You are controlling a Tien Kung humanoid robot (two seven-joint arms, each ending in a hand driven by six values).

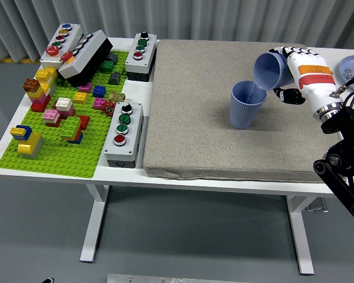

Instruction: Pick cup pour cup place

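The tilted blue cup (270, 71) is hanging on its side in the right hand (295, 76), whose fingers are gripping it, its mouth lying just above the rim of the upright blue cup (246, 105) standing on the grey mat (194, 118)

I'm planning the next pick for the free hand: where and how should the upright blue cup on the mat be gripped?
Grip the upright blue cup around its ribbed side wall at mid height, coming from the left or near side. It stands open end up, and the right hand holds the tilted cup over its rim on the right, so that side and the top look blocked.
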